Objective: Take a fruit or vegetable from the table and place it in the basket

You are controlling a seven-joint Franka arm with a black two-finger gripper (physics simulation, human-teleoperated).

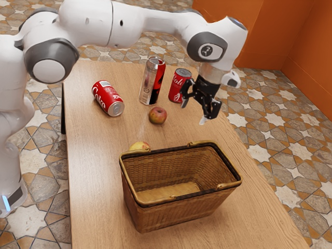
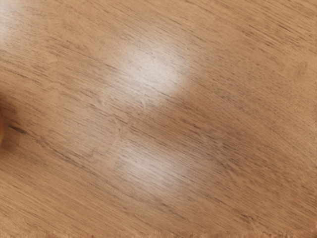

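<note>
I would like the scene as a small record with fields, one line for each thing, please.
gripper: open, empty, above the table
wicker basket: upright, no fruit inside
reddish apple: on the table, near the tall can
yellowish fruit: beside the basket, partly hidden by its rim
Coke can: lying on its side
tall can: upright
short red can: upright

My gripper (image 1: 193,113) hangs with fingers spread above the wooden surface (image 1: 93,181). A reddish apple (image 1: 157,115) sits near an upright tall can (image 1: 152,83); a yellowish fruit (image 1: 138,146) is partly hidden by the wicker basket (image 1: 171,215). One Coke can (image 1: 105,97) lies tipped over, while a shorter red can (image 1: 179,83) stands upright.
</note>
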